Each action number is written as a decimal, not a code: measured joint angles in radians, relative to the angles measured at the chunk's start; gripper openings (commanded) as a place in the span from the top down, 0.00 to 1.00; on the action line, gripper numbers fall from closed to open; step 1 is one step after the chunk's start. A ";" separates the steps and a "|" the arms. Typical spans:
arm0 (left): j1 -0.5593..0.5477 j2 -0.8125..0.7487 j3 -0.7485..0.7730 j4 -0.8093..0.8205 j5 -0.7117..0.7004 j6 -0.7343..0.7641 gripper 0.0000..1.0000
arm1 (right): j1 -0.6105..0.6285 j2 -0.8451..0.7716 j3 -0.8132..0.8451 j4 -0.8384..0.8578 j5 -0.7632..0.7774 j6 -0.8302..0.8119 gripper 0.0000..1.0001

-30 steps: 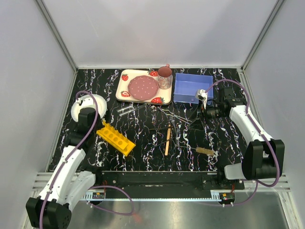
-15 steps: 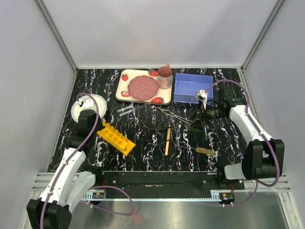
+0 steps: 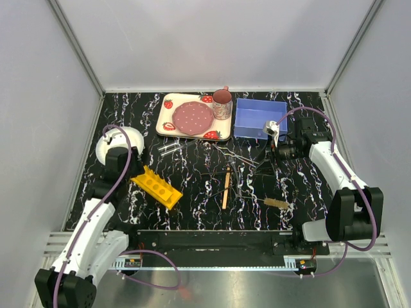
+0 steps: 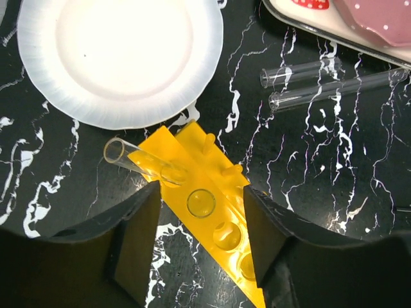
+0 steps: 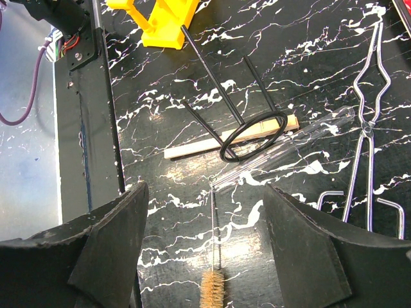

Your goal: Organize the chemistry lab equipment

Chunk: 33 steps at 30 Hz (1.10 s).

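Note:
The yellow rack (image 4: pixel 215 205) (image 3: pixel 156 187) lies on the black table at the left. One clear glass tube (image 4: pixel 201 203) stands in a hole. A second tube (image 4: pixel 138 162) leans out of the end hole. My left gripper (image 4: pixel 201 200) (image 3: pixel 121 165) hangs open over the rack's end, jaws either side of the standing tube and apart from it. Two more glass tubes (image 4: pixel 321 83) (image 3: pixel 168 147) lie loose. My right gripper (image 5: pixel 204 212) (image 3: pixel 275 151) is open above the tube brush (image 5: pixel 214 285) (image 3: pixel 277 203), holding nothing. The wooden stick (image 5: pixel 225 142) (image 3: pixel 226 186), wire tongs (image 5: pixel 367 109) and another tube (image 5: pixel 295 142) lie mid-table.
A round white plate (image 4: pixel 122 58) (image 3: pixel 115 138) sits just beyond the rack. The strawberry tray (image 3: pixel 168 122) with pink plate and cup stands at the back, a blue box (image 3: pixel 257 119) beside it. A black wire ring stand (image 5: pixel 250 135) lies over the stick.
My left gripper's jaws have opened away from the tube now standing in the rack. The right arm has not moved.

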 measured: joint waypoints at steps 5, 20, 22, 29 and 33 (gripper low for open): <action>0.000 0.001 0.068 -0.044 -0.002 -0.002 0.30 | 0.000 0.000 0.000 0.000 0.000 0.000 0.23; 0.064 0.076 0.322 -0.181 0.023 -0.058 0.01 | 0.000 0.003 0.002 -0.001 0.000 -0.003 0.22; 0.109 0.099 0.345 -0.185 0.056 -0.079 0.01 | 0.000 0.003 0.002 -0.001 0.000 -0.004 0.22; 0.341 0.153 0.349 -0.211 0.243 -0.145 0.07 | 0.000 0.003 0.002 -0.004 0.000 -0.010 0.22; 0.447 0.192 0.336 -0.206 0.340 -0.166 0.14 | 0.000 0.003 0.002 -0.005 0.000 -0.011 0.22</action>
